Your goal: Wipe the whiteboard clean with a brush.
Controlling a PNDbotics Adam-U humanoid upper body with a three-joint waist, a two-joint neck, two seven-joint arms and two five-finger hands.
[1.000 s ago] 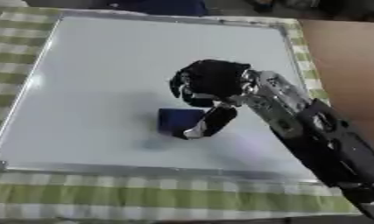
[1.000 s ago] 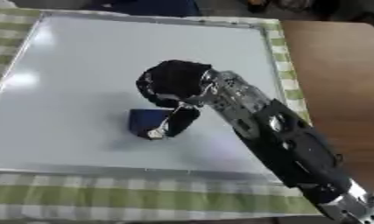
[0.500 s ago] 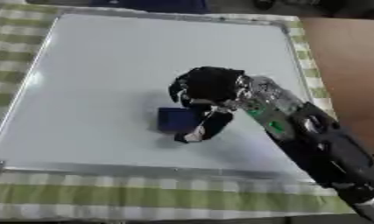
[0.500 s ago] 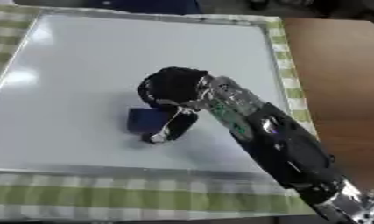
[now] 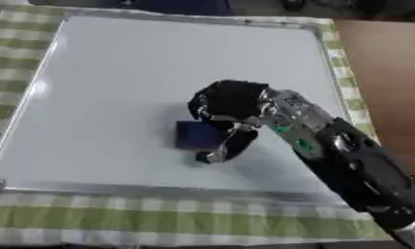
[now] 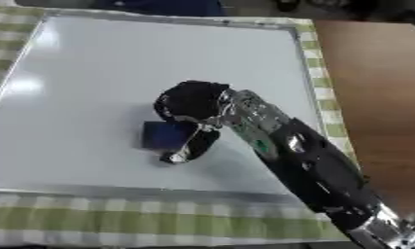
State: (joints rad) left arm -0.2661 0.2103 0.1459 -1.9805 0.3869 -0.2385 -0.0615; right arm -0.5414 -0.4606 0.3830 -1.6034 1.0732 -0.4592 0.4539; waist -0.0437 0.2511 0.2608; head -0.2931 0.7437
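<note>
A white whiteboard [image 5: 117,78] with a silver frame lies flat on a green checked cloth. Its surface shows no marks that I can make out. A small dark blue brush [image 5: 196,135] sits on the board, a little right of its middle and toward the near edge. My right hand [image 5: 230,103] comes in from the lower right and lies over the brush, fingers curled on its far side and thumb [image 5: 230,146] down along its near right side. My left hand is in no view.
The green and white checked cloth [image 5: 159,219] runs under the board and along the near edge. Bare brown tabletop [image 5: 385,73] shows to the right of the cloth. Dark objects lie beyond the board's far edge.
The hand has come down toward the brush, which stays at nearly the same spot on the board; the whole picture has shifted slightly, so the camera has moved a little.
</note>
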